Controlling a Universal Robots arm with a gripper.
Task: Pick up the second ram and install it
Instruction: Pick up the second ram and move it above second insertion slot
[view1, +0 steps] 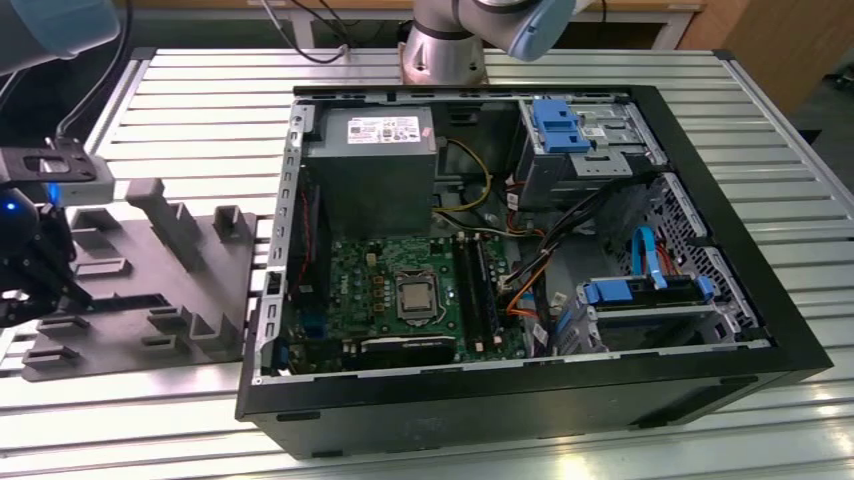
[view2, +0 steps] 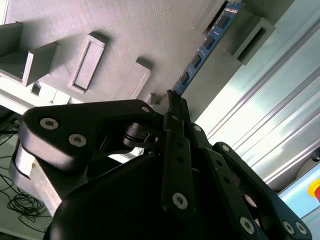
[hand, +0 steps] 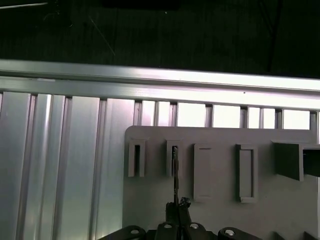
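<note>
At the exterior view's left, the pincer (view1: 51, 288) hangs low over the grey plastic tray (view1: 200, 300), which lies on the slatted aluminium tabletop (view1: 174, 90). In both wrist views its black fingers (view2: 177, 145) are drawn nearly together on the near end of the second ram (view2: 206, 47), a thin stick seen edge-on with small chips along its blue-tinted face. The stick stands on its long edge over the tray, its far end at one of the raised slotted blocks (hand: 173, 152); whether it is lifted clear of the tray I cannot tell. Toward the exterior view's right sits the open computer case (view1: 534, 410), well apart from the ram, with the power supply (view1: 371, 170), the green motherboard (view1: 367, 270) and its square silver chip (view1: 416, 296) inside.
</note>
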